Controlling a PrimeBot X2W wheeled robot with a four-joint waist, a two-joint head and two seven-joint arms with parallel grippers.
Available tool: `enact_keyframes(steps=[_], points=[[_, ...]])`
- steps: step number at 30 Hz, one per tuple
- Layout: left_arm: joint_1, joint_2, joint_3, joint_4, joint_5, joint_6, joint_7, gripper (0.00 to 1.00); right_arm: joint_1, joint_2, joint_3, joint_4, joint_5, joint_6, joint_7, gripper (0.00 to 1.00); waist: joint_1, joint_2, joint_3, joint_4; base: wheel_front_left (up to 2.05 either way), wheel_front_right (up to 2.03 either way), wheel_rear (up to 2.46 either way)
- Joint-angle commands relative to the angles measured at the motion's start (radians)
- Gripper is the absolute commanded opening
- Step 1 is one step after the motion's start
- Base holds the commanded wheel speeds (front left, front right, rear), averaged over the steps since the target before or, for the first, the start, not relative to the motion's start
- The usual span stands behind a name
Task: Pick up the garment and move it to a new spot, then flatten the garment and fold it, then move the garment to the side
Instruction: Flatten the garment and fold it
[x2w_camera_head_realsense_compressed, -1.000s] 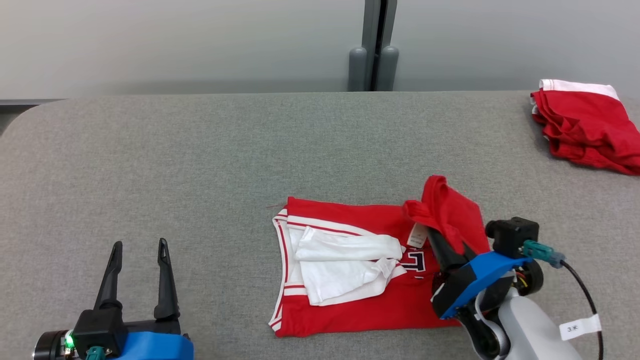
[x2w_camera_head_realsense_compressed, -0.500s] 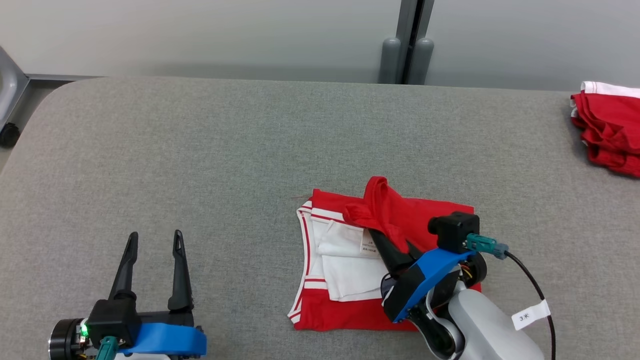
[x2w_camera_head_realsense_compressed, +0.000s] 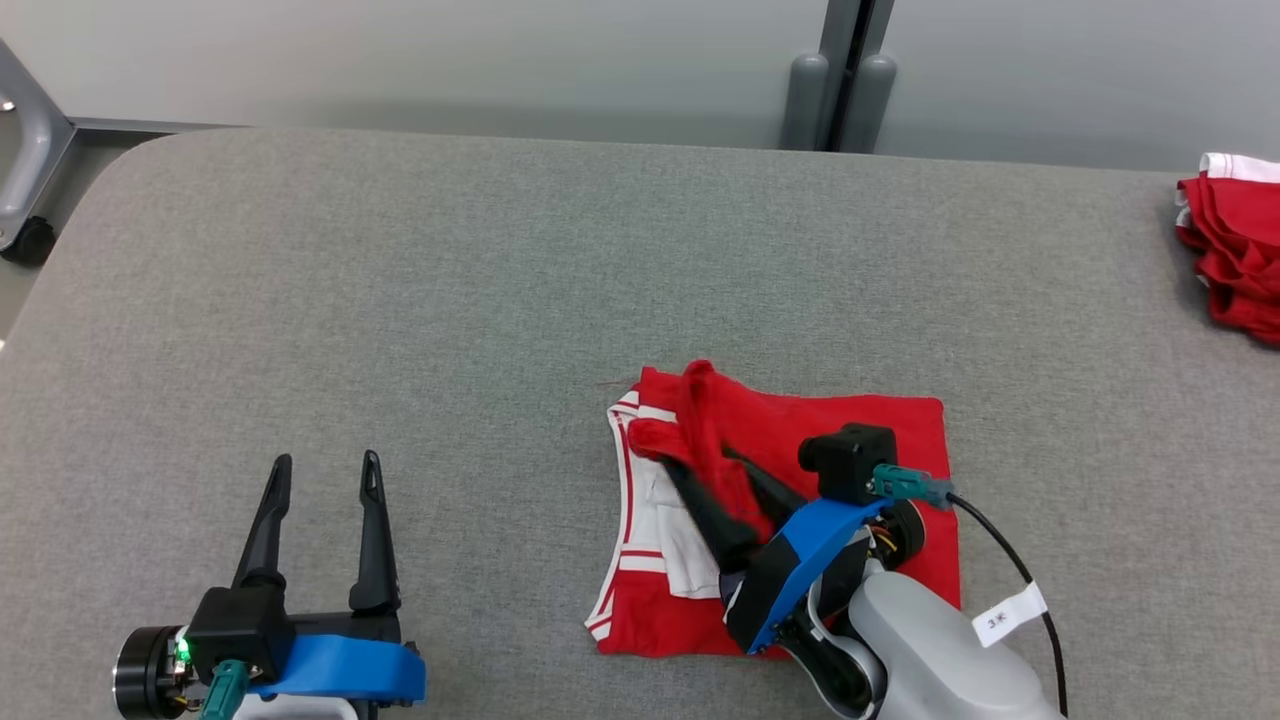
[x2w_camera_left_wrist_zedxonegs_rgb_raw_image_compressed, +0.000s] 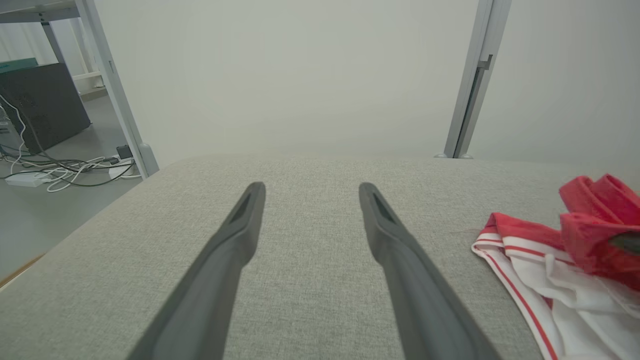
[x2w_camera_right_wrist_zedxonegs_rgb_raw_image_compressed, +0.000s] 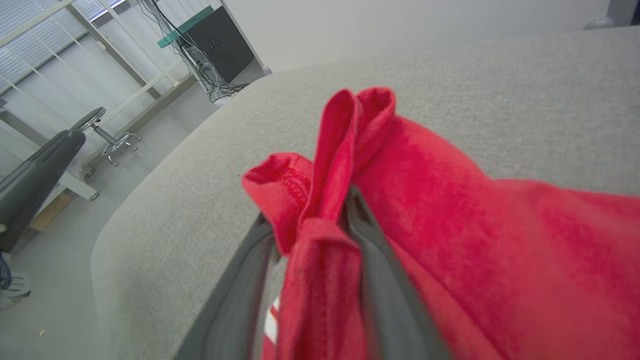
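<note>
Right gripper (x2w_camera_head_realsense_compressed: 700, 460) has its jaws parted, with a bunched red fold of the jersey (x2w_camera_head_realsense_compressed: 850, 425) sitting between them. The jersey's lying folded on the grey table (x2w_camera_head_realsense_compressed: 500, 300), middle-right. Left gripper (x2w_camera_head_realsense_compressed: 327, 460) jaws are wide open on nothing, well apart from it. Another red garment (x2w_camera_head_realsense_compressed: 1230, 250) sits at the far right edge.

Head camera looks down; low wrist cameras seemingly share table (x2w_camera_head_realsense_compressed: 400, 300).

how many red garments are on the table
2. A red and white jersey lies at the front middle of the table; a second red garment sits at its far right, cut off by the frame, possibly hiding more.
</note>
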Motion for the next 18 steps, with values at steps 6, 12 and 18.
enact_keyframes(steps=[6, 12, 18], points=[[-0.011, -0.002, 0.016, 0.003, -0.006, 0.003, -0.004, 1.0, -0.037, -0.002, 0.033, 0.02, -0.039, 0.0, -0.048, 1.0, 0.0, -0.0001, -0.014, -0.039, 0.0, 0.0, 0.0], [-0.003, -0.001, 0.028, -0.002, -0.004, -0.006, -0.004, 1.0, -0.034, -0.035, -0.049, -0.034, -0.144, 0.0, -0.074, 1.0, 0.0, -0.0001, -0.033, -0.087, 0.0, 0.0, 0.0], [0.005, -0.001, 0.033, -0.009, 0.003, -0.011, -0.004, 1.0, 0.056, -0.098, -0.221, -0.179, -0.256, 0.0, -0.078, 1.0, 0.0, -0.0001, -0.056, -0.13, 0.0, 0.0, 0.0]])
